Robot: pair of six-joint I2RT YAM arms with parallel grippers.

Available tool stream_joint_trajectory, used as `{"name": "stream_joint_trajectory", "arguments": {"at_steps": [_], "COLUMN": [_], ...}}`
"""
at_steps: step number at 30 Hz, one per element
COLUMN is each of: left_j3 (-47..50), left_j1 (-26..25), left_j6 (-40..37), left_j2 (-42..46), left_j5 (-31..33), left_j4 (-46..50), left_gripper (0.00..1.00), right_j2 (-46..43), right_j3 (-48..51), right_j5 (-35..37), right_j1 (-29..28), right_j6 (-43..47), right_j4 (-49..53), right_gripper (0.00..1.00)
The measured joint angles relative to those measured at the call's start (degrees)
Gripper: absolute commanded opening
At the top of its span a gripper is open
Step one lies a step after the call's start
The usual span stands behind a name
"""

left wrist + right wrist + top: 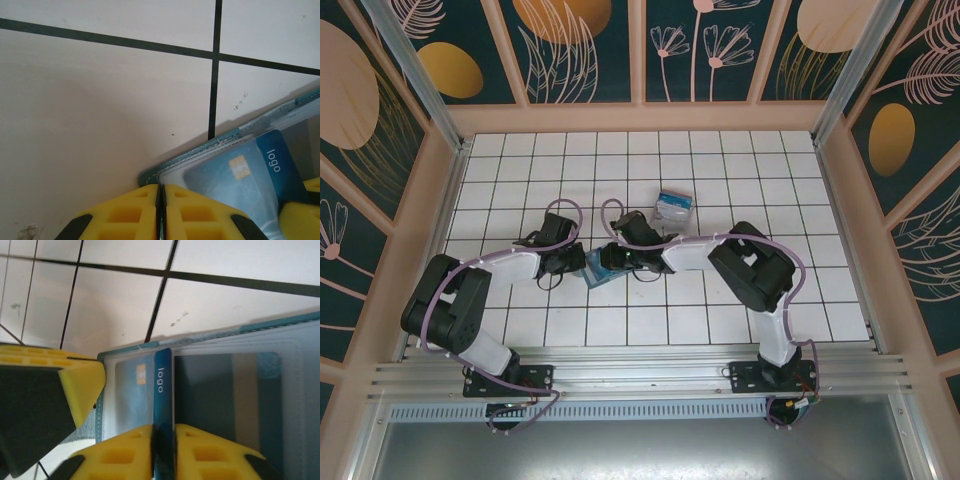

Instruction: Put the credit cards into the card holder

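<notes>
The right fingers (162, 452) are slightly open around a blue plastic credit card (163, 390), its front half inside the clear pocket of the dark teal folding card holder (280, 327). The left fingers (161, 212) pinch the holder's edge against the tiled desk (90, 100). The insertion step looks underway; next, push the card fully home.

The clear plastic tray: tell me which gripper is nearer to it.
Right. The right gripper sits just below and left of the clear plastic tray, at the card holder; the left gripper lies further left.

Soft even light, blurred close-ups
</notes>
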State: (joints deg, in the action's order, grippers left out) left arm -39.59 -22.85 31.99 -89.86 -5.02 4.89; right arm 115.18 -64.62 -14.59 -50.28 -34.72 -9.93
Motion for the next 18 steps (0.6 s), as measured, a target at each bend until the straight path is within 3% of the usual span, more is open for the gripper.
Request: {"name": "stream_joint_trajectory", "arguments": {"at_steps": [4,18], "left_j3": [0.4,0.9], "left_j1": [0.0,0.0], "left_j6": [0.0,0.6], "left_j2": [0.3,0.4], "left_j5": [-0.1,-2.1], "left_j4": [-0.4,-1.6], "left_gripper": [0.14,0.13], "right_j2": [-0.7,-3.8], "right_j3": [-0.3,-0.2], "right_j5": [1.9,3.8], "right_j1": [-1.0,-0.3], "right_j6": [2.2,5.9], "right_j4": [1.0,7.0], "right_gripper": [0.35,0.35]}}
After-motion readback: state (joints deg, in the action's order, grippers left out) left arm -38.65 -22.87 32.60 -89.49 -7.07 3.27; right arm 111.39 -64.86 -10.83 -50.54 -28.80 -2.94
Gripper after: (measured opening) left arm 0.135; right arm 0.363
